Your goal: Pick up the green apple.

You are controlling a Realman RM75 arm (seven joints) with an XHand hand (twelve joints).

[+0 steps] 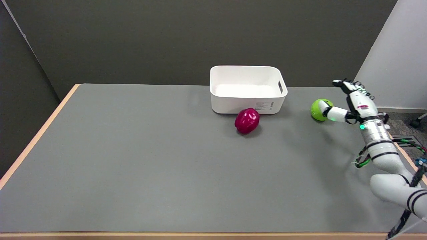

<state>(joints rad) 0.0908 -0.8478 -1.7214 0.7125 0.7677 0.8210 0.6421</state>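
Note:
The green apple [317, 110] sits on the grey table [150, 160] at the far right, right of the white bin. My right hand [350, 101] is right beside it on its right side, fingers spread apart. The thumb lies across the apple's front and covers part of it. The other fingers point up and away behind the apple without closing on it. The apple rests on the table.
A white bin [247, 88] stands at the back middle, with a red apple [247, 120] just in front of it. The table's right edge [400, 150] runs close under my forearm. A grey wall panel [397, 60] stands behind the right corner.

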